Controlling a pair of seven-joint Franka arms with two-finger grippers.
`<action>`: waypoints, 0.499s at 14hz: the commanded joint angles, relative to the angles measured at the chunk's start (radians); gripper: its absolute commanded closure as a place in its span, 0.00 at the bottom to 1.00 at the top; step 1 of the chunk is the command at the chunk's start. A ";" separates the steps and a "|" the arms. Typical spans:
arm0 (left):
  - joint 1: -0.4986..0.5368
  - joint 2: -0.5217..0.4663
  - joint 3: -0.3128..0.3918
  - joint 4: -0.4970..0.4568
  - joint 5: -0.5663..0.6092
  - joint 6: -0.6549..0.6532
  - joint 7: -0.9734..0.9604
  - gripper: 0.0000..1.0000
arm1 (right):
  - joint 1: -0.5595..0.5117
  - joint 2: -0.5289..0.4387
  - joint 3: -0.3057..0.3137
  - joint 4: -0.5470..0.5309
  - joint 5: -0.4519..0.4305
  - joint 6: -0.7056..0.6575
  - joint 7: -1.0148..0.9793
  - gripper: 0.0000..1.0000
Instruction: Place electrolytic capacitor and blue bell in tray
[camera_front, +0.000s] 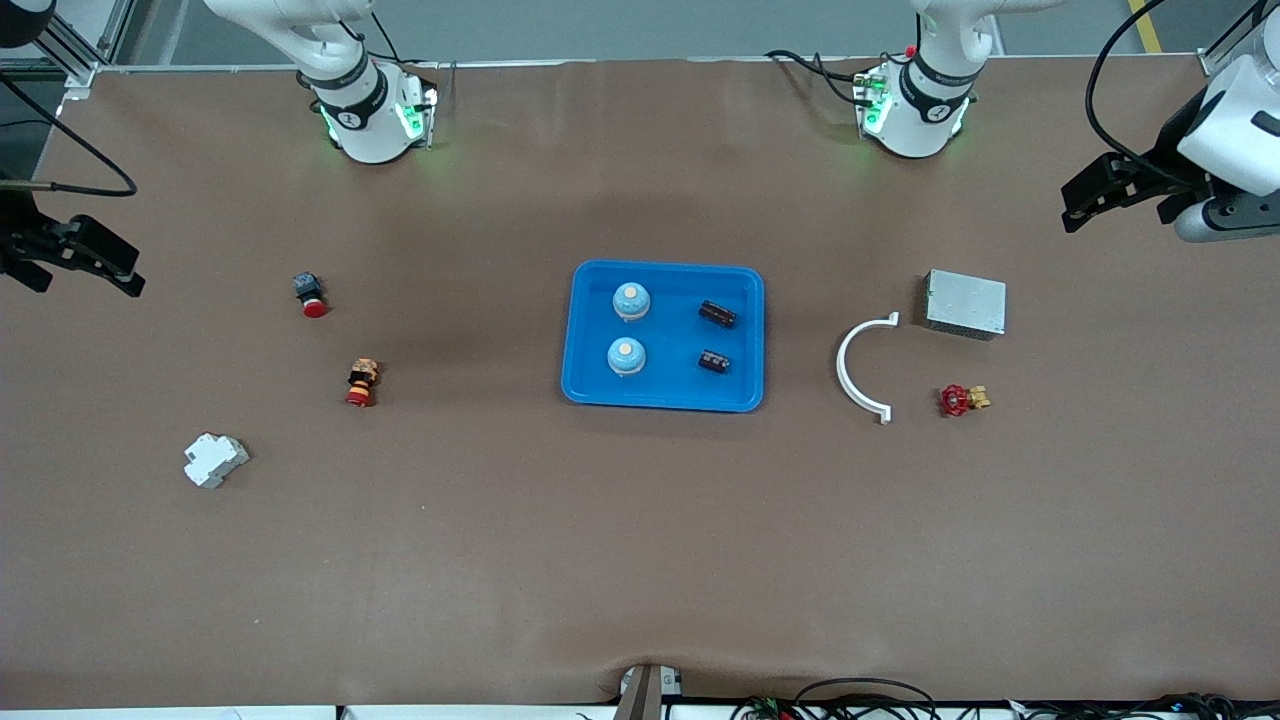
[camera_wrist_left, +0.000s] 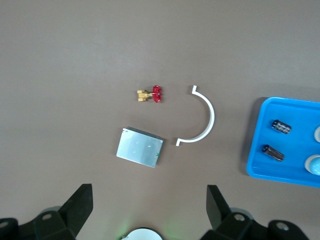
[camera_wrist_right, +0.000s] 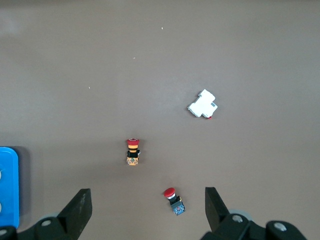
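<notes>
Sitting in blue tray (camera_front: 588, 340) at desk middle: two blue bells (camera_front: 631, 300), two electrolytic capacitors (camera_front: 717, 314); left tool (camera_front: 1100, 195) hanging open, empty, at left arm's desk end, well apart from tray; right tool (camera_front: 75, 258) open, empty, at right arm's end, waiting

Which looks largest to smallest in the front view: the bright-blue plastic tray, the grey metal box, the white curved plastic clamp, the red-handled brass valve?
1. Bright-blue plastic tray
2. Grey metal box and white curved plastic clamp: the clamp spans more, the box is solid, so unranked
3. Red-handled brass valve
</notes>
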 joint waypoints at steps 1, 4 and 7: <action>0.043 -0.033 0.003 -0.037 -0.034 0.016 0.025 0.00 | 0.003 0.018 -0.003 0.027 -0.011 -0.025 -0.002 0.00; 0.043 -0.045 0.001 -0.041 -0.032 0.015 0.030 0.00 | -0.002 0.018 -0.003 0.027 0.002 -0.030 -0.002 0.00; 0.040 -0.043 -0.008 -0.041 -0.009 0.013 0.025 0.00 | -0.011 0.020 -0.008 0.027 0.044 -0.054 0.003 0.00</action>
